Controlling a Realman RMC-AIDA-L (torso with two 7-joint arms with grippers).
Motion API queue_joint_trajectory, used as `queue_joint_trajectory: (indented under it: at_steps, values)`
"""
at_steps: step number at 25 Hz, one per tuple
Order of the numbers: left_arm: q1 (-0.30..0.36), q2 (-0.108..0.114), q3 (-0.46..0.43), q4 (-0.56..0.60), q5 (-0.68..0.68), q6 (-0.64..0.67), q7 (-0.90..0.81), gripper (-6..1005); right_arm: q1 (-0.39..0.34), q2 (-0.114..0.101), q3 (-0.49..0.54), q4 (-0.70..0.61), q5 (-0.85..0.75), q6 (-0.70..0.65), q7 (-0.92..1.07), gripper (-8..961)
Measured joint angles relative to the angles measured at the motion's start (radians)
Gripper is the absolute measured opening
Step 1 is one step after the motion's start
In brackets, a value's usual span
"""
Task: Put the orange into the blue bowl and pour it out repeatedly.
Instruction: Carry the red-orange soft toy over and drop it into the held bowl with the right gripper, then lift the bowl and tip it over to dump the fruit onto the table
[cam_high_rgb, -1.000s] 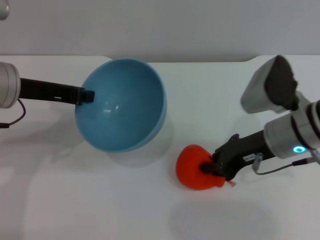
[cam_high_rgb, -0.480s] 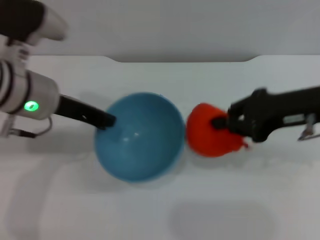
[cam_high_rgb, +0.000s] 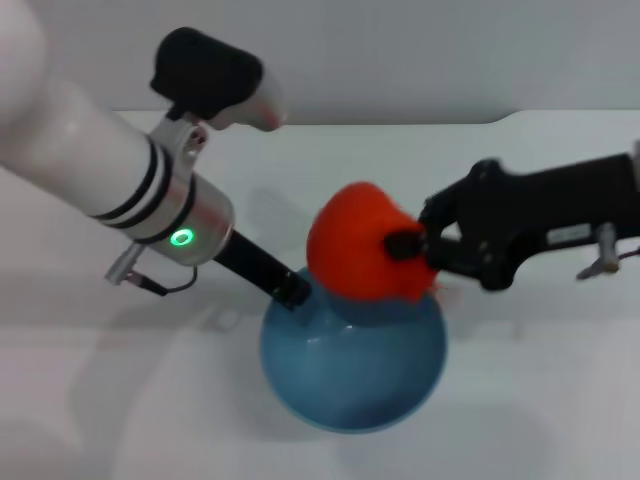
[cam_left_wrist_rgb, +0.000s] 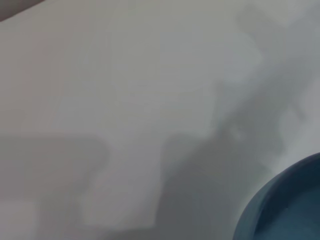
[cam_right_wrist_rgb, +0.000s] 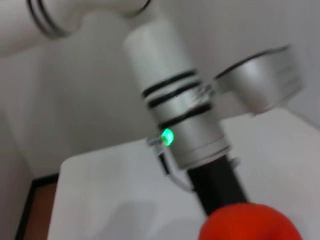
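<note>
Green lamp glows on the left arm in the head and right wrist views; right gripper (cam_high_rgb: 415, 245) pinches the orange (cam_high_rgb: 355, 255) above the blue bowl (cam_high_rgb: 350, 370); left gripper (cam_high_rgb: 295, 292) clamps its rim; bowl's contents hidden.

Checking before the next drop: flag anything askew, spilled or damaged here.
Nothing stands out. The right gripper holds the orange above the bowl, which the left gripper grips at its rim. No spill or damage shows on the table.

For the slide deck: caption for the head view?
Right hand holds the orange over the blue bowl, gripped by the left hand.
</note>
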Motion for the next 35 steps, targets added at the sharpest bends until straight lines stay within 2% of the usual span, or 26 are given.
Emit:
queue_joint_trajectory:
  at_steps: [5, 11, 16, 24, 29, 30, 31, 33, 34, 35]
  values:
    - [-0.025, -0.001, 0.015, 0.005, -0.001, -0.001, -0.01, -1, 0.007, 0.001, -0.068, 0.033, -0.055, 0.017, -0.025, 64]
    - [-0.028, 0.0, 0.016, 0.009, -0.002, -0.005, -0.011, -1, 0.012, 0.002, -0.084, 0.05, -0.071, 0.029, 0.003, 87]
    - [-0.019, 0.004, 0.008, 0.01, -0.001, -0.01, -0.011, -2, 0.005, -0.001, -0.052, 0.038, -0.075, 0.017, 0.061, 307]
    - [-0.011, 0.009, -0.019, 0.01, 0.008, -0.007, -0.002, -2, -0.023, 0.0, 0.047, 0.012, -0.093, -0.032, 0.115, 533]
    - [0.006, 0.009, -0.009, 0.044, 0.068, -0.019, 0.0, -2, -0.035, -0.003, 0.162, 0.002, -0.12, -0.05, 0.228, 530]
    - [0.02, 0.008, 0.0, 0.068, 0.094, -0.031, 0.0, -2, -0.036, -0.005, 0.223, 0.0, -0.169, -0.069, 0.268, 530]
    - [0.034, 0.007, 0.011, 0.09, 0.116, -0.045, 0.0, -2, -0.036, -0.005, 0.223, 0.0, -0.169, -0.069, 0.268, 529]
    - [0.079, 0.007, 0.059, 0.162, 0.172, -0.097, 0.0, -2, -0.038, -0.007, 0.286, -0.001, -0.228, -0.09, 0.304, 528]
    - [0.132, 0.007, 0.116, 0.249, 0.235, -0.155, 0.0, -1, -0.043, -0.009, 0.34, -0.001, -0.286, -0.106, 0.341, 528]
    - [0.156, 0.007, 0.143, 0.284, 0.27, -0.184, 0.0, -1, -0.047, -0.01, 0.363, 0.001, -0.307, -0.11, 0.355, 527]
